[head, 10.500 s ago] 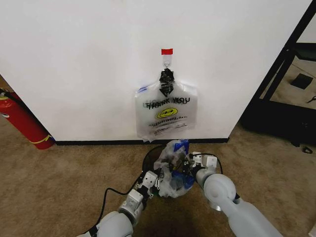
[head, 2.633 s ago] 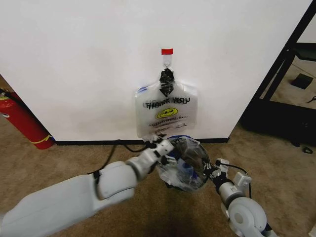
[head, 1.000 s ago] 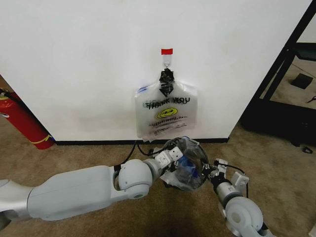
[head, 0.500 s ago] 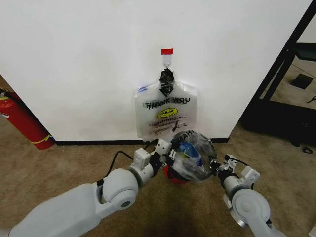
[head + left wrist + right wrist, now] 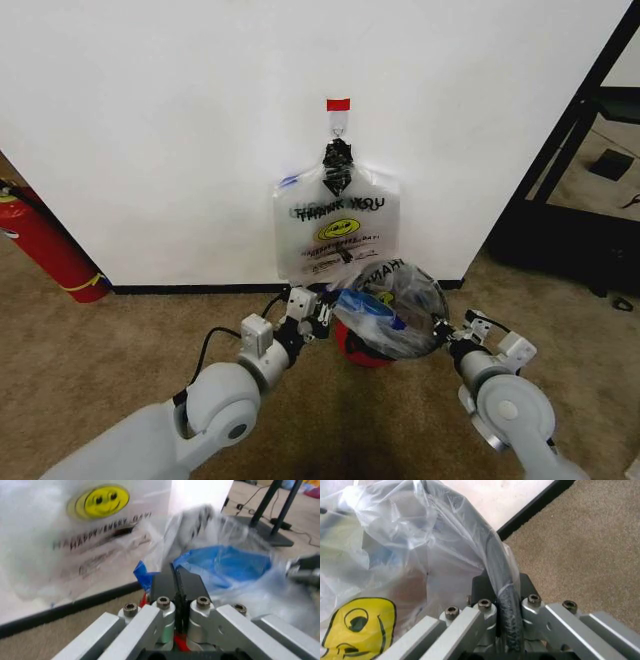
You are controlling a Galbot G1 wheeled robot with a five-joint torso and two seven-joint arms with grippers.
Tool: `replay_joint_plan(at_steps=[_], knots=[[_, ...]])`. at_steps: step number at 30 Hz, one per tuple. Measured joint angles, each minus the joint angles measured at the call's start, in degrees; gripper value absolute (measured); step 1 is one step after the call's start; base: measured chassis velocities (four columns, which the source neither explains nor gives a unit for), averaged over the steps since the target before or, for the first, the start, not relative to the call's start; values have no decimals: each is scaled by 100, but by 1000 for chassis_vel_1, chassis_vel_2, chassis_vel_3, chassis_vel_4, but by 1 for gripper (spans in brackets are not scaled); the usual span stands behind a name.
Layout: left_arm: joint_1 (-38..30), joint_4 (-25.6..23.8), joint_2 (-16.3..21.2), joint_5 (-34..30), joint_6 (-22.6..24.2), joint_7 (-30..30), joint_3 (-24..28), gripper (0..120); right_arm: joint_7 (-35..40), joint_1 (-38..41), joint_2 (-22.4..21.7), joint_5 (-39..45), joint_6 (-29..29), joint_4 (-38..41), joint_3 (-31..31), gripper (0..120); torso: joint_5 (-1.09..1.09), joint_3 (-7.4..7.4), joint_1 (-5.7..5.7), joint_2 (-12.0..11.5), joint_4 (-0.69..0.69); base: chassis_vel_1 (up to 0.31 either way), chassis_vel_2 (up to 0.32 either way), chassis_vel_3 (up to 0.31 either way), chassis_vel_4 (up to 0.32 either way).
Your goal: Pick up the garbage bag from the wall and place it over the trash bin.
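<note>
Stretching over the round black wire-mesh trash bin [image 5: 362, 350], the crinkly see-through plastic garbage bag [image 5: 390, 315] shows blue streaks and a yellow smiley. Left gripper [image 5: 322, 308] pinches its edge on one side; right gripper [image 5: 447, 336] clamps bag and rim opposite, arms low, near the white wall [image 5: 180, 130].

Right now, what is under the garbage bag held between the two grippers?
The garbage bag covers the trash bin; its red base and dark rim show through the plastic. Most of the mesh is hidden. Left gripper and right gripper pinch the bag's edges.
</note>
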Motion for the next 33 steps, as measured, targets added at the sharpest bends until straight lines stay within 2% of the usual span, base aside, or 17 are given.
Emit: replay_joint_plan(at_steps=[5,10,13,16,18,19,24,25,26,32,33], knots=[[462,101,-65,421,-202,128,35,0,46,10,10,54,-2,32,7,0,0,0,0,0,0,0,0,0,0],[751,409,-182,991,-387,213,383,0,59,11,44,56,-10,66,-11,0,0,0,0,0,0,0,0,0,0],[775,414,-184,1085,-402,223,414,0,59,10,45,38,-12,66,-13,0,0,0,0,0,0,0,0,0,0],[714,215,-128,1076,-401,244,285,2,46,-4,42,-20,-13,27,-13,0,0,0,0,0,0,0,0,0,0],[643,8,-43,1022,-401,307,99,10,40,-2,42,-57,-13,-10,-16,0,0,0,0,0,-2,0,0,0,0],[643,8,-43,1022,-401,307,99,10,40,-2,42,-57,-13,-10,-16,0,0,0,0,0,-2,0,0,0,0],[651,-485,211,960,-399,519,-380,30,45,53,51,-109,-30,-92,-24,0,0,0,0,0,-1,0,0,0,0],[726,-636,309,954,-400,608,-535,36,51,67,49,-122,-42,-115,-22,0,0,0,0,0,0,0,0,0,0],[726,-636,309,954,-400,608,-535,36,51,67,49,-122,-42,-115,-22,0,0,0,0,0,0,0,0,0,0],[896,-1170,723,882,-408,831,-889,60,45,90,30,-205,-60,-200,-22,0,0,0,0,0,0,0,0,0,0],[896,-1170,723,882,-408,831,-889,60,45,90,30,-205,-60,-200,-22,0,0,0,0,0,0,0,0,0,0]])
